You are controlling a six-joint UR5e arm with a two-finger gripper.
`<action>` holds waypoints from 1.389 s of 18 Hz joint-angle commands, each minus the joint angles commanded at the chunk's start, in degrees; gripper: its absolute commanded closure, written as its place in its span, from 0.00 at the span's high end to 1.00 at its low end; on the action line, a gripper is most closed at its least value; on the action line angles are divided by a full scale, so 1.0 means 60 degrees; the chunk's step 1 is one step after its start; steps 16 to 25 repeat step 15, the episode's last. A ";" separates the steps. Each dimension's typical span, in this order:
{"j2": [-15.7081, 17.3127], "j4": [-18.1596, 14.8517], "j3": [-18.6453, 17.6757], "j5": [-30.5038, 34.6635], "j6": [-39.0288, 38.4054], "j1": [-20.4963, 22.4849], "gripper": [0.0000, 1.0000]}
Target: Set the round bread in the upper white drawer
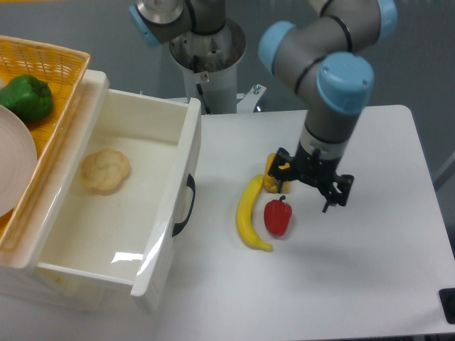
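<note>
The round bread [105, 170], a pale beige lumpy bun, lies inside the upper white drawer [167, 206], near its back left part. The drawer is pulled open, with its dark curved handle facing right. My gripper [307, 197] hangs over the table to the right of the drawer, above the red pepper and beside the yellow pepper. Its fingers stand apart and hold nothing.
A banana [250, 213], a red pepper [278, 216] and a yellow pepper [273, 177] lie together on the white table [370, 270]. A yellow wicker basket [57, 85] with a green pepper [27, 96] and a white plate [13, 160] sits on top of the drawer unit at the left.
</note>
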 joint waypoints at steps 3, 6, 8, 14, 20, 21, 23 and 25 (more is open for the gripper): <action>-0.0628 0.0000 0.0452 0.0131 0.1523 0.0206 1.00; -0.1273 0.0015 0.0936 0.0483 0.1702 0.0294 1.00; -0.1596 0.0262 0.0982 0.0863 0.2402 0.0265 1.00; -0.2022 0.0762 0.1098 0.0967 0.2992 0.0294 1.00; -0.2052 0.0762 0.1099 0.0967 0.2978 0.0294 1.00; -0.2052 0.0762 0.1099 0.0967 0.2978 0.0294 1.00; -0.2052 0.0762 0.1099 0.0967 0.2978 0.0294 1.00; -0.2052 0.0762 0.1099 0.0967 0.2978 0.0294 1.00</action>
